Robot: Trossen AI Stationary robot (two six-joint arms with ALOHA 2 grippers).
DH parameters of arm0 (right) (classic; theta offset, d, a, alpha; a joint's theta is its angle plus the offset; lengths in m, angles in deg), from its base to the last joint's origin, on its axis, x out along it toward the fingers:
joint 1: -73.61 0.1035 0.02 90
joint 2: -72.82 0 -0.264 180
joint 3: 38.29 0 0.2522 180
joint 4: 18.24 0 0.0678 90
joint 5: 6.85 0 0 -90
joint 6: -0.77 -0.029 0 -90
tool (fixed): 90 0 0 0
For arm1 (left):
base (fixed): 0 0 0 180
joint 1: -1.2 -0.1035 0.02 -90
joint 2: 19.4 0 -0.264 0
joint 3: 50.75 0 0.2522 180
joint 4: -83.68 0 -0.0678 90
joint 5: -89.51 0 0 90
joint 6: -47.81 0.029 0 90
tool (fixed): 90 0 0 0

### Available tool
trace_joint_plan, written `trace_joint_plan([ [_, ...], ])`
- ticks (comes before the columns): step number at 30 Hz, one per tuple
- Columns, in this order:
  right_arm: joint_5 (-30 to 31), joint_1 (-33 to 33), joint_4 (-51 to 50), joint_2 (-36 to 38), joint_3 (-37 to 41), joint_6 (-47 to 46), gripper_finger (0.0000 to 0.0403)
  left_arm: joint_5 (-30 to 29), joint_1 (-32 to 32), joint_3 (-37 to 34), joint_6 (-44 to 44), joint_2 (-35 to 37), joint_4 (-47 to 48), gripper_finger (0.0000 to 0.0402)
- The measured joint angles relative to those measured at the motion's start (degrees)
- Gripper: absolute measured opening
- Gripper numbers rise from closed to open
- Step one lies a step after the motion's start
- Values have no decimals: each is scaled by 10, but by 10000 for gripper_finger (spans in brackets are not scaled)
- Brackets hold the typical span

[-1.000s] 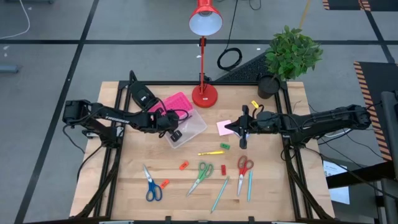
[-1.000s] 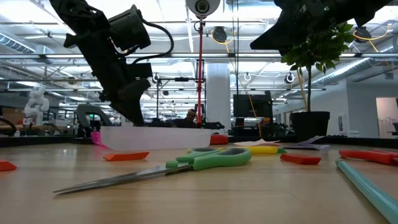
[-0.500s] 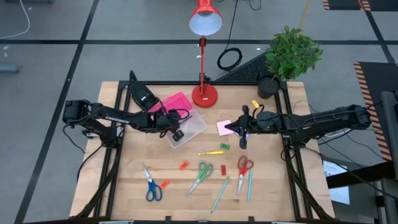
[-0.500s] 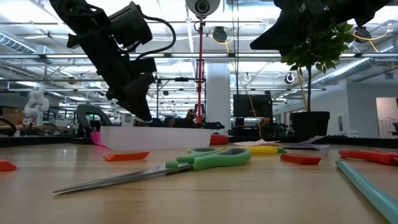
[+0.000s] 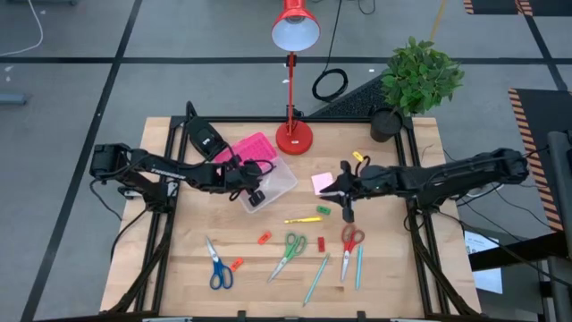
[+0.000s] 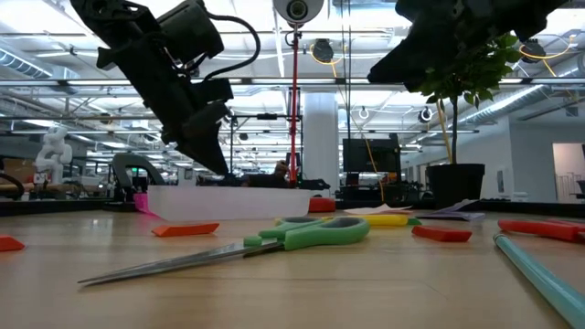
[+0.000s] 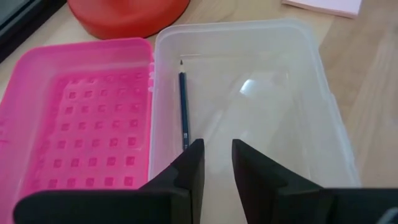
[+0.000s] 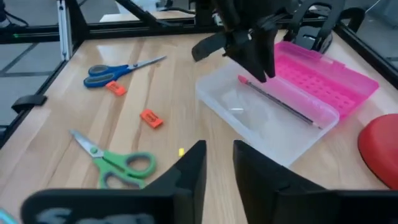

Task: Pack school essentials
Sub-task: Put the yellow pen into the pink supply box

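Your left gripper (image 7: 216,163), fingers narrowly apart and empty, hovers over the clear box (image 7: 249,106); a thin dark pencil (image 7: 183,111) lies inside.

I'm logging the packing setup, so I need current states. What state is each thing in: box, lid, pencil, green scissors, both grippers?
Clear box: open.
Pink lid: swung back, lying beside the box.
Pencil: lying inside the box, along the lid-side wall.
Green scissors: lying flat, blades shut.
Left gripper: over the box, slightly open, empty.
Right gripper: slightly open, empty.
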Motion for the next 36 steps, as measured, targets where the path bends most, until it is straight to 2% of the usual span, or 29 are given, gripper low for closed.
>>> trace_joint_plan([
  [6,0,7,-72,-59,-50,10,103,0,0,0,1,0,0,86],
  [13,0,7,-77,-143,-64,34,105,0,5,0,-2,0,1,86],
  [19,-44,7,-57,-205,-66,54,127,0,7,0,-2,0,1,86],
  [25,-49,7,-16,-254,-66,75,154,0,7,0,0,0,-13,86],
  [36,-121,5,49,-336,-66,95,152,0,8,0,1,0,-16,86],
])
